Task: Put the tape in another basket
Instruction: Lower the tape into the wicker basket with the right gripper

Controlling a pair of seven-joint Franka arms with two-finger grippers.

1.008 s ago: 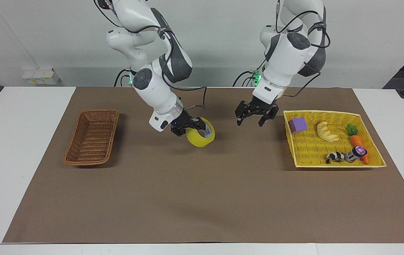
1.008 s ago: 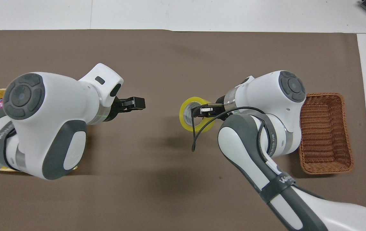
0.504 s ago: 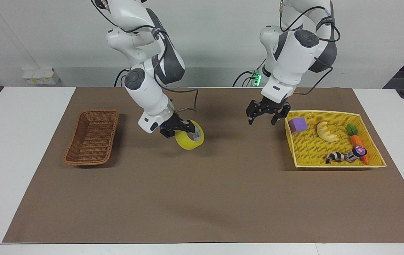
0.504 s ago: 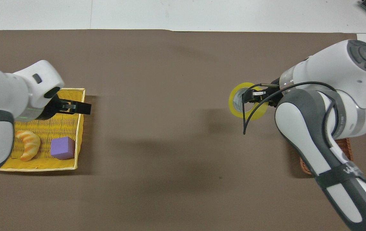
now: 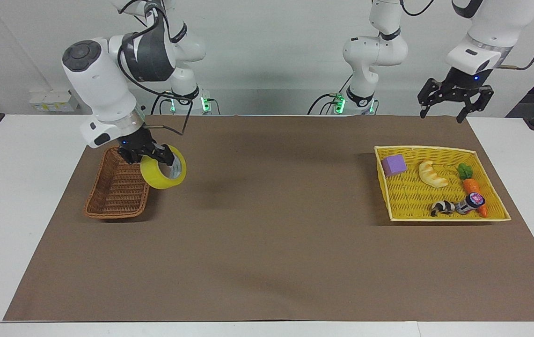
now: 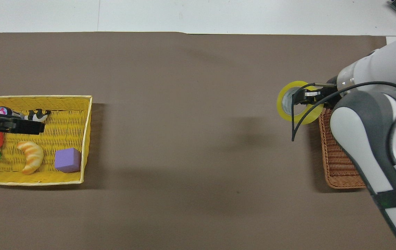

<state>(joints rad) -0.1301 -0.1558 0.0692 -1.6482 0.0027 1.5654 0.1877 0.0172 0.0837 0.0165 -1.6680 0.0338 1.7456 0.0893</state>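
From the facing view, we see our right hand (image 5: 150, 156) clamped on the tape (image 5: 164, 167). It holds the roll up in the air, over the rim of the brown basket (image 5: 119, 187) on the side toward the yellow basket (image 5: 435, 213). Our left hand (image 5: 454, 96) moves high up with its fingers apart.

From the overhead view, we see the tape (image 6: 296, 102) over the edge of the brown basket (image 6: 338, 166). Our left hand (image 6: 20, 125) is over the yellow basket (image 6: 86, 139), which sits on the brown surface (image 6: 191, 156).
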